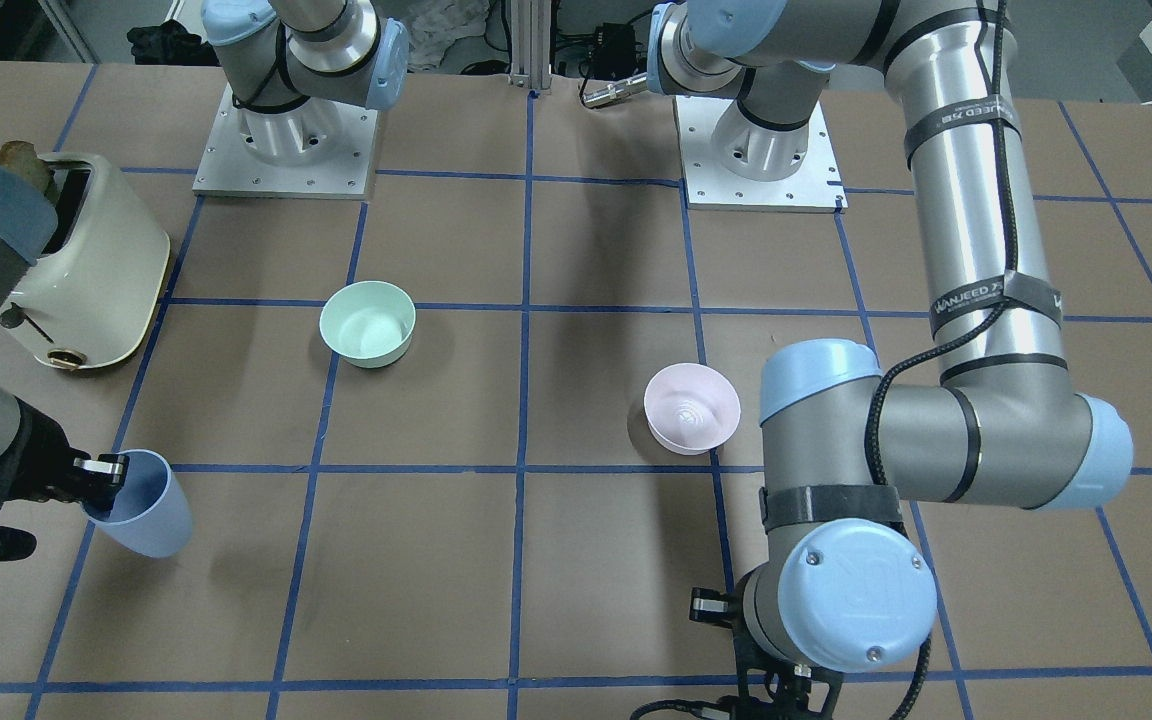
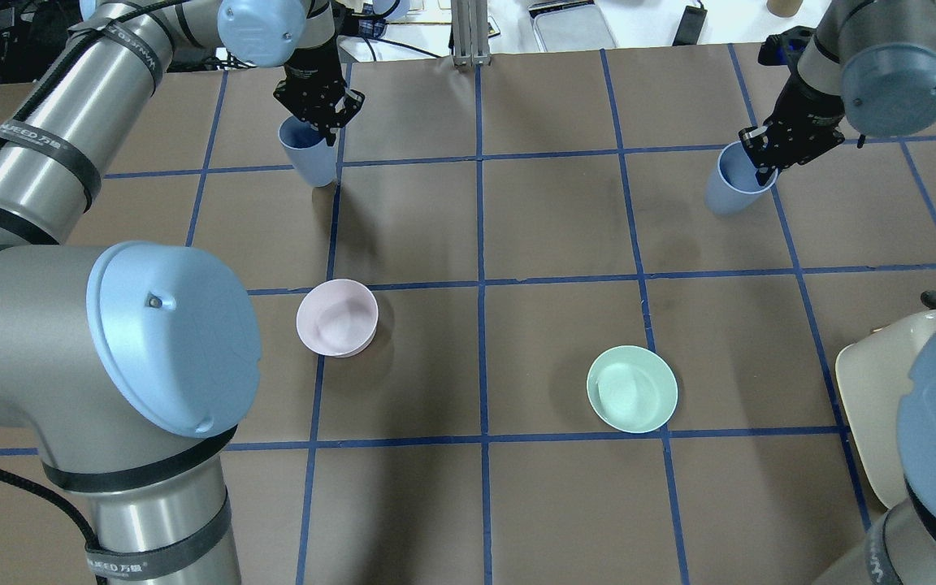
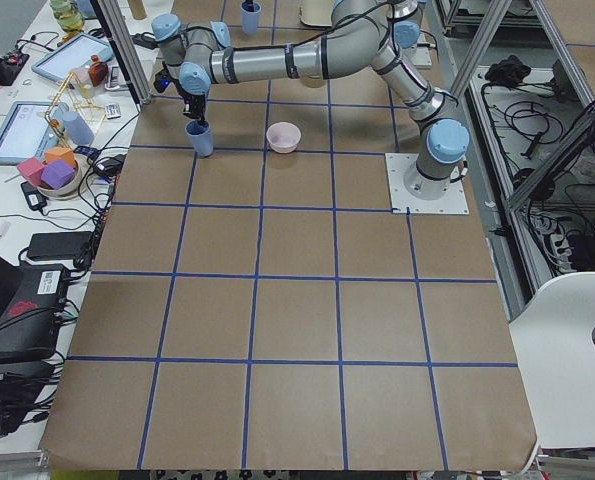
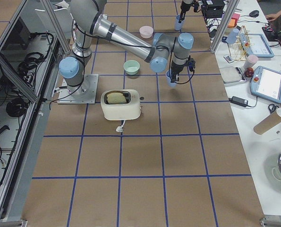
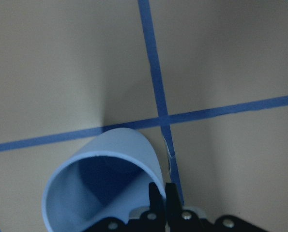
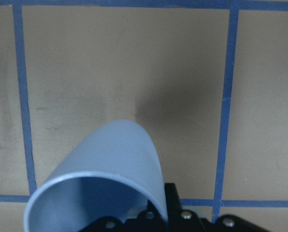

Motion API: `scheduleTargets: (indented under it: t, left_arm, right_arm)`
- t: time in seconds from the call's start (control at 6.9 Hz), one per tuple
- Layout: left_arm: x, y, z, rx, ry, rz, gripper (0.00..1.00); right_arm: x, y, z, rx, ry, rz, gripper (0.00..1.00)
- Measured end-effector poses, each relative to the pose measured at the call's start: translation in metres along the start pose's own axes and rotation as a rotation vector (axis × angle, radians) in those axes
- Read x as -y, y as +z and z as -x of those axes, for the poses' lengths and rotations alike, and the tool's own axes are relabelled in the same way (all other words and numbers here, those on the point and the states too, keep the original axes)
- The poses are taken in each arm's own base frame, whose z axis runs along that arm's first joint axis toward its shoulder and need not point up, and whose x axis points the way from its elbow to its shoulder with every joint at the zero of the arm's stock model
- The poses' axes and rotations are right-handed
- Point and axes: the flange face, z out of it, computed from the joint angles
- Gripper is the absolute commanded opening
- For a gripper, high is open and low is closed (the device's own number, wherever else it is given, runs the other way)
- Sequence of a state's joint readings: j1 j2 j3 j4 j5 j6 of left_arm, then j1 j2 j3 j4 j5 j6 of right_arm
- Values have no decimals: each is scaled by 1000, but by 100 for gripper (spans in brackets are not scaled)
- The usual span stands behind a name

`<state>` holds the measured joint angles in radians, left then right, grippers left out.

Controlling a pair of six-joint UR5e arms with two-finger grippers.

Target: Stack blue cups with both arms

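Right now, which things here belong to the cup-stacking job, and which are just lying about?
In the job: blue cup, pinched in the left arm's jaws; second blue cup, in the right arm's jaws.
Lying about: pink bowl; green bowl; toaster.

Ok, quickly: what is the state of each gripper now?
Left gripper: closed, holding a blue cup.
Right gripper: closed, holding the other blue cup.

My left gripper (image 5: 159, 193) is closed on the rim wall of one matte periwinkle-blue cup (image 2: 309, 158) and my right gripper (image 2: 763, 166) on the second blue cup (image 2: 728, 191), both cups a little tilted, mouths up, well apart from each other.
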<state>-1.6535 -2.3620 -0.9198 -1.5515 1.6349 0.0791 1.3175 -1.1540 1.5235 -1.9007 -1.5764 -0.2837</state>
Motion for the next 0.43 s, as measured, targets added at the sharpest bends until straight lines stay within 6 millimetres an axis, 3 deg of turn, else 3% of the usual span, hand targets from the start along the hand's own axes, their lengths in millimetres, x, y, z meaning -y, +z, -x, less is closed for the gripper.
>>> scheduleTargets:
  t: [0.14,0.43]
  left_arm:
    - [-11,-18,-37,-55,-52,-5,0]
    - [-42,-34,-147,-90,-169,13,0]
  right_arm:
    - [1,-4,-1,-2,-1,-1,0]
    - [1,-18,-2,-12,1,-11,0]
